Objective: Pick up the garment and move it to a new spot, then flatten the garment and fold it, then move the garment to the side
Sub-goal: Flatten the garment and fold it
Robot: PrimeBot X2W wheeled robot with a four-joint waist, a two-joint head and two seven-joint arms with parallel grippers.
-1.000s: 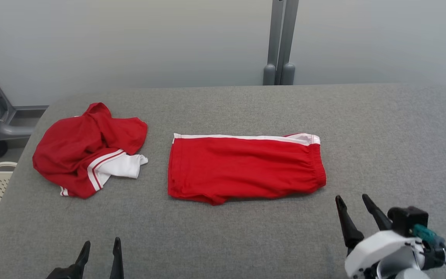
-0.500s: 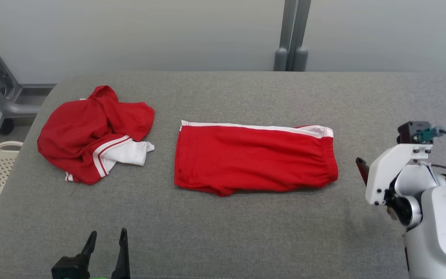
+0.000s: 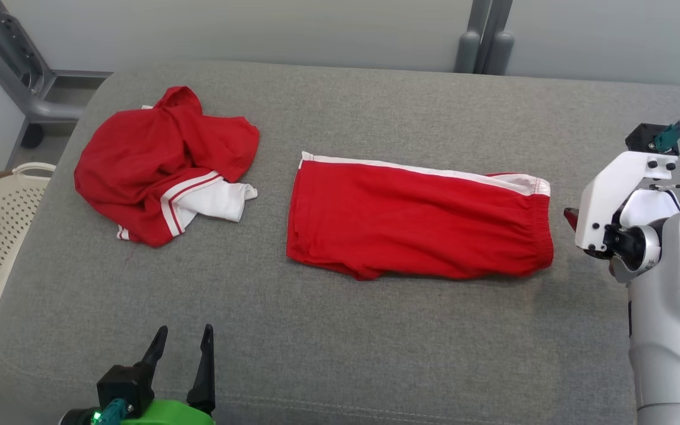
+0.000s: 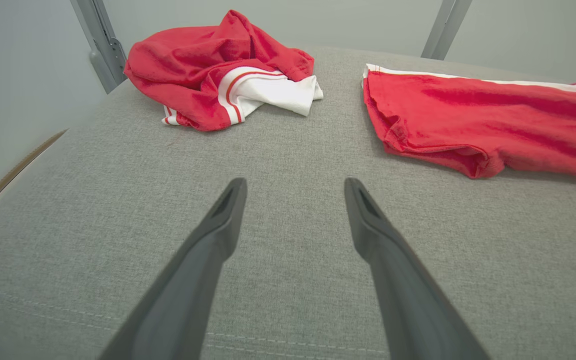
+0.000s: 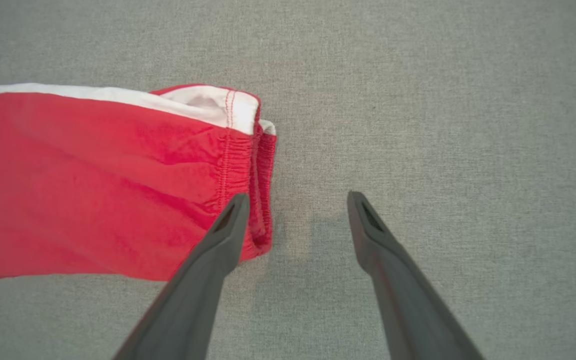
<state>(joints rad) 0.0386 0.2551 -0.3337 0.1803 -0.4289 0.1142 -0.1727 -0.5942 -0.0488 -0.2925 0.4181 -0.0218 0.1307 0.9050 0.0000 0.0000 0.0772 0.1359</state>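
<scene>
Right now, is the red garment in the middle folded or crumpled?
Folded. The middle red garment lies flat as a neat rectangle, white stripe along its far edge, waistband layers doubled at its right end.

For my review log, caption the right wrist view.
Open right gripper hovers at the waistband end of the folded red shorts on the grey table, one finger over the fabric.
</scene>
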